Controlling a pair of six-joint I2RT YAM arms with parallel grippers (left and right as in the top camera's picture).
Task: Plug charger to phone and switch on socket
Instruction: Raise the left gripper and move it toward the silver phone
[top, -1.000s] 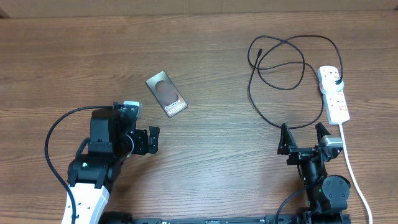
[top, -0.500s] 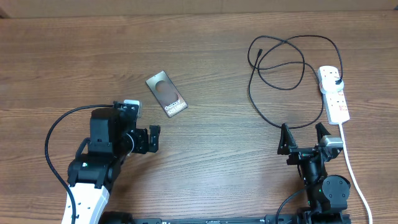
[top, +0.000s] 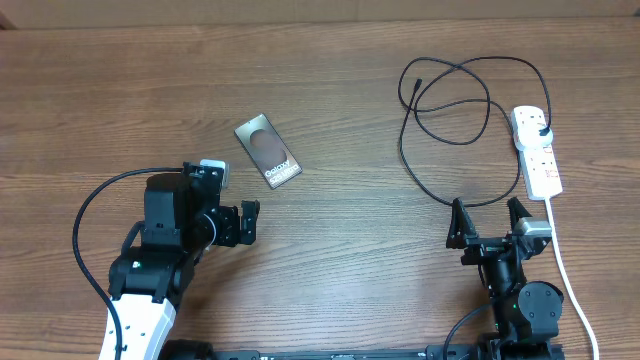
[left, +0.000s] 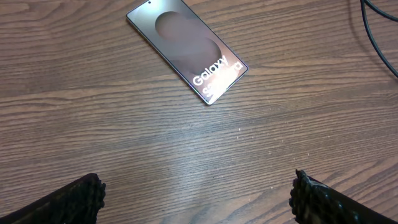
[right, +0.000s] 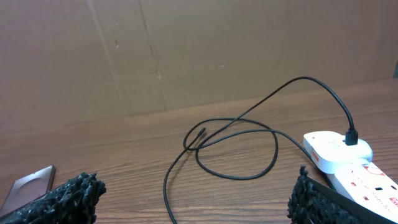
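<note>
The phone (top: 268, 152) lies flat and slanted on the wooden table, its white lettering at the near end; it fills the top of the left wrist view (left: 186, 46). My left gripper (top: 248, 224) is open just short of it, nothing between its fingers (left: 198, 190). The charger (top: 450, 100) loops black at the back right, its free connector (top: 413, 85) lying loose. Its other end is plugged into the white socket (top: 537, 150). My right gripper (top: 488, 215) is open and empty, in front of the loops (right: 199, 193), with the charger (right: 236, 149) and socket (right: 348, 158) ahead.
A thick white cord (top: 565, 270) runs from the socket toward the near right edge, beside my right arm. A brown cardboard wall (right: 186, 56) closes the far side of the table. One phone corner (right: 28, 186) shows at the left of the right wrist view.
</note>
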